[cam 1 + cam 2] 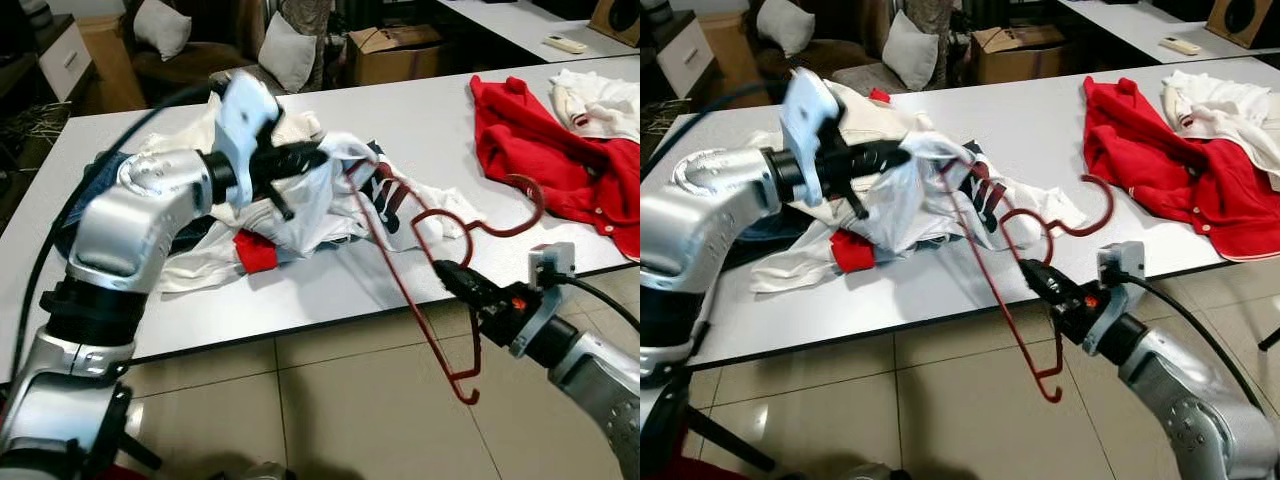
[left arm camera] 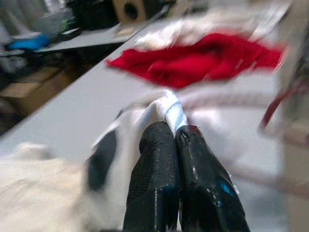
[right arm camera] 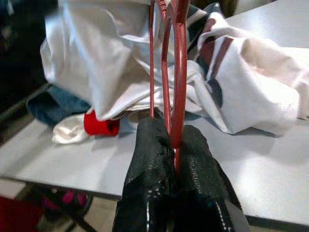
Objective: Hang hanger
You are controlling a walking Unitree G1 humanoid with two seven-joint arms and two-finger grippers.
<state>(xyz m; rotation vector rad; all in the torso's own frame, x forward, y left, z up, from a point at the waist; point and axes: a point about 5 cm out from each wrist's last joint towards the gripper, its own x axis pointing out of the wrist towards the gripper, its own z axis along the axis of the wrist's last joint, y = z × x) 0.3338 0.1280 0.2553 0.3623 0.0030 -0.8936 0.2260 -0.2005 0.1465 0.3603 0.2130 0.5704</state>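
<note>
Pressed together on a fold of the white garment [image 1: 310,205], the left gripper [image 1: 305,157] lifts the cloth above the clothes pile [image 1: 200,240] on the grey table [image 1: 420,110]. Between the right gripper's [image 1: 452,275] closed fingers [image 3: 154,159] runs the red hanger [image 1: 420,250], pinched at its wire near the table's front edge. From those jaws the hanger's hook curves away over the tabletop, one arm reaches up into the held garment, and its other end hangs below over the tiled floor [image 1: 350,410]. A red shirt [image 1: 550,150] lies well beyond the right gripper.
</note>
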